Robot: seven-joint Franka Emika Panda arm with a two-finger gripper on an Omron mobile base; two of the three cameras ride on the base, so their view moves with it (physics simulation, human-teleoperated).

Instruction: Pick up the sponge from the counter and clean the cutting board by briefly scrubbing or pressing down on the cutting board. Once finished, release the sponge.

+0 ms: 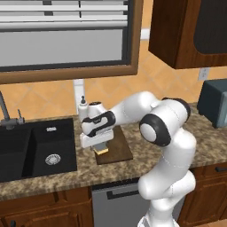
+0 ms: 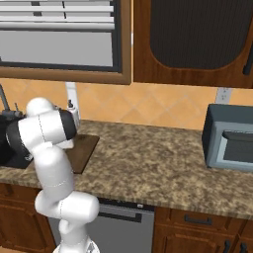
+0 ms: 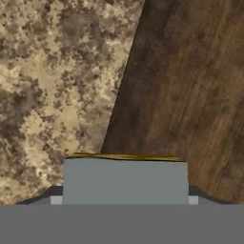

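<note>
My gripper (image 1: 101, 147) is shut on the sponge (image 1: 103, 151), whose yellow body shows just under the fingers. It hangs low over the front left corner of the dark brown cutting board (image 1: 117, 146), which lies on the granite counter (image 1: 53, 179). In the hand view the sponge's grey-blue face (image 3: 125, 181) sits between the jaws of the gripper (image 3: 125, 196), with a thin yellow edge above it. Beyond it run the cutting board (image 3: 190, 95) and the counter (image 3: 57, 86). From the right base view the arm hides the hand, and part of the cutting board (image 2: 85, 148) shows.
A black sink basin (image 1: 40, 148) with a faucet (image 1: 5, 113) lies left of the board. A soap dispenser (image 1: 82, 105) stands at the wall behind it. A dark microwave (image 2: 230, 143) sits at the counter's right end. Wall cabinets (image 1: 188, 31) hang above.
</note>
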